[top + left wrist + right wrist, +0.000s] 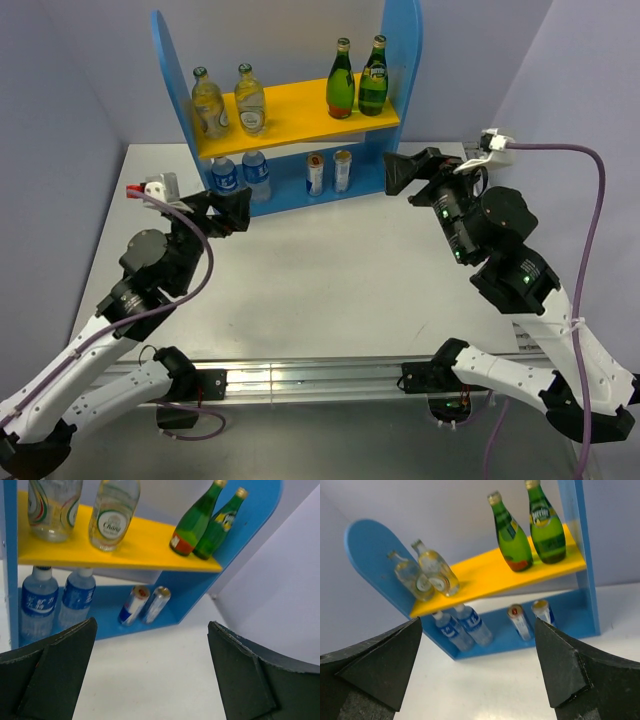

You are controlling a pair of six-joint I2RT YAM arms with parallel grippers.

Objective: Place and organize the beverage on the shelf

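The shelf (pixel 300 125) stands at the back of the table, with blue side panels, a yellow upper board and a blue base. On the upper board stand two clear glass bottles (pixel 228 102) at left and two green bottles (pixel 357 80) at right. On the base stand two water bottles (pixel 239 176) and two cans (pixel 329 172). My left gripper (pixel 232 212) is open and empty, in front of the shelf's left end. My right gripper (pixel 404 172) is open and empty, by the shelf's right end. The shelf also shows in the left wrist view (pixel 145 545) and the right wrist view (pixel 490 572).
Grey walls close in the table (pixel 330 270) on the left, back and right. A purple cable (pixel 590 220) loops from the right arm. A metal rail (pixel 310 375) runs along the near edge.
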